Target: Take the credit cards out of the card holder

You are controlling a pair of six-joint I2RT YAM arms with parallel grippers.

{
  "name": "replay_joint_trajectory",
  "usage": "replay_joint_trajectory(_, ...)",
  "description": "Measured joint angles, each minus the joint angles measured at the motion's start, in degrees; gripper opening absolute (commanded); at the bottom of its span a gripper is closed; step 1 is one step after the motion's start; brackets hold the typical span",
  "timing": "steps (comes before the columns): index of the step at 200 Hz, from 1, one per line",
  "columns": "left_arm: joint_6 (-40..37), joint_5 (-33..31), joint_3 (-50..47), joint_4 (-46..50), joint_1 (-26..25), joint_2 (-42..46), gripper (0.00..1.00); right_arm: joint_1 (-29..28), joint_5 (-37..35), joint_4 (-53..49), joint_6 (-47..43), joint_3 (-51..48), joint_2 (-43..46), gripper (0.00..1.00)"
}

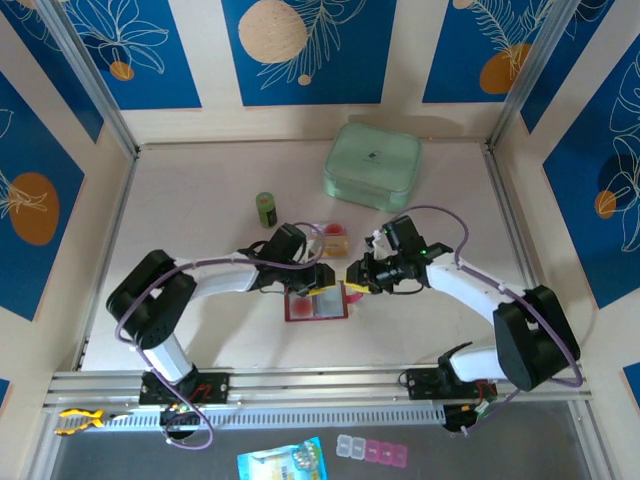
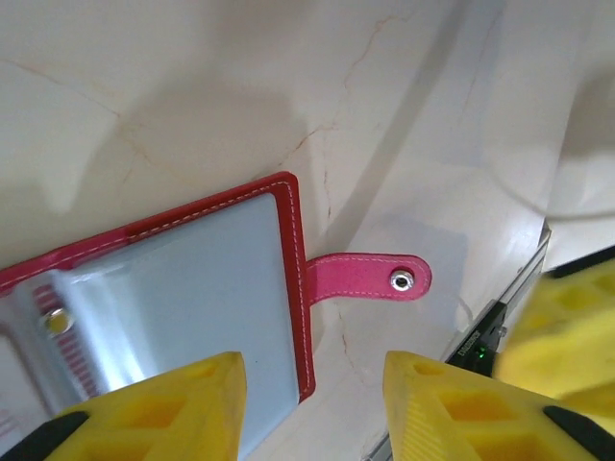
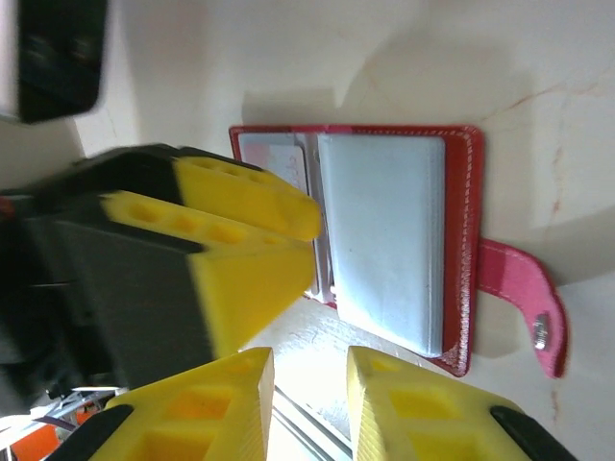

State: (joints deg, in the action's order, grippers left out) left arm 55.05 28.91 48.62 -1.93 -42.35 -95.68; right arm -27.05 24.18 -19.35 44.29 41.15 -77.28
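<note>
The red card holder (image 1: 316,304) lies open on the table, its pale clear pockets (image 2: 192,288) facing up and its snap strap (image 2: 370,279) out flat to the side. Reddish stripes, perhaps a card, show through a pocket at the left (image 2: 34,290). A couple of orange-tan credit cards (image 1: 335,238) lie on the table just behind the grippers. My left gripper (image 2: 312,370) hovers open over the holder's strap-side corner, holding nothing. My right gripper (image 3: 309,360) stands open with a narrow gap just off the holder's edge (image 3: 384,240), and is empty. The left fingers (image 3: 240,197) reach over the holder.
A large mint-green case (image 1: 372,165) sits at the back of the table. A small green cylinder (image 1: 266,208) stands left of the cards. The two grippers (image 1: 328,277) (image 1: 353,275) are nearly tip to tip. Metal rails edge the table.
</note>
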Motion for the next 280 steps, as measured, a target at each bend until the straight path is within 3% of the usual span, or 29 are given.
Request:
replay_joint_trajectory(76, -1.6, -2.1, -8.5, 2.9, 5.2, 9.4, 0.28, -8.8, -0.2, 3.7, 2.1, 6.9, -11.6, 0.2)
replay_joint_trajectory(161, -4.1, -3.1, -12.8, 6.2, 8.2, 12.6, 0.1, -12.7, -0.3, 6.1, 2.9, 10.6, -20.6, 0.19)
replay_joint_trajectory(280, -6.8, -4.7, -13.5, 8.5, 8.2, 10.8, 0.05, -14.2, -1.8, 6.7, 3.6, 11.4, -23.5, 0.25)
